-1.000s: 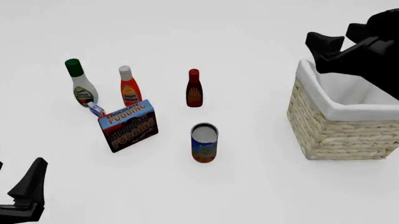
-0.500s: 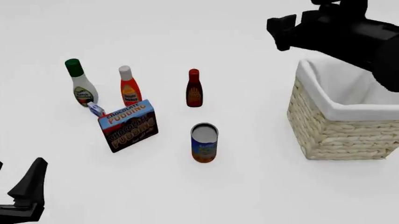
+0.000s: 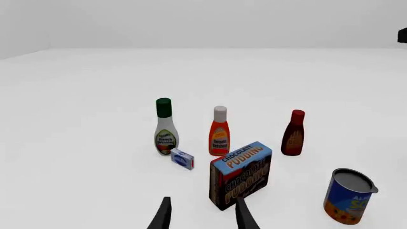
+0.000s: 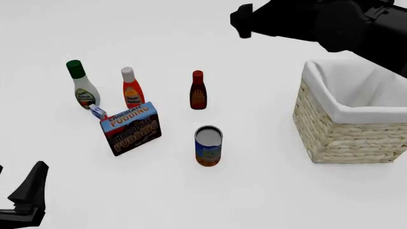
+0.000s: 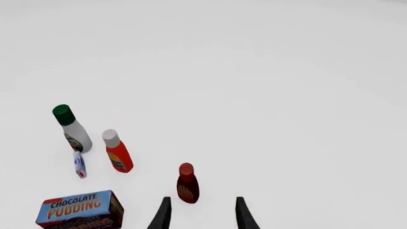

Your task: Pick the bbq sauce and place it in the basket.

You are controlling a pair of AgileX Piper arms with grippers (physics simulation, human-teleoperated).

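The bbq sauce (image 4: 198, 90) is a small dark reddish-brown bottle with a red cap, upright mid-table; it also shows in the left wrist view (image 3: 293, 133) and the right wrist view (image 5: 186, 183). The straw basket (image 4: 343, 131) with white lining stands at the right. My right gripper (image 5: 200, 214) is open and empty, high above the table behind the bottle; its arm (image 4: 318, 21) crosses the top of the front view. My left gripper (image 3: 200, 217) is open and empty at the near left, its fingers (image 4: 28, 195) far from the bottle.
A white bottle with green cap (image 4: 81, 86), an orange-red bottle with white cap (image 4: 132, 88), a small blue-white packet (image 4: 97, 111), a chocolate pudding box (image 4: 130, 128) and a blue-orange can (image 4: 208, 145) stand left of and in front of the bbq sauce.
My right arm has swung left from above the basket to high over the far middle of the table. The left arm and all objects have not moved.
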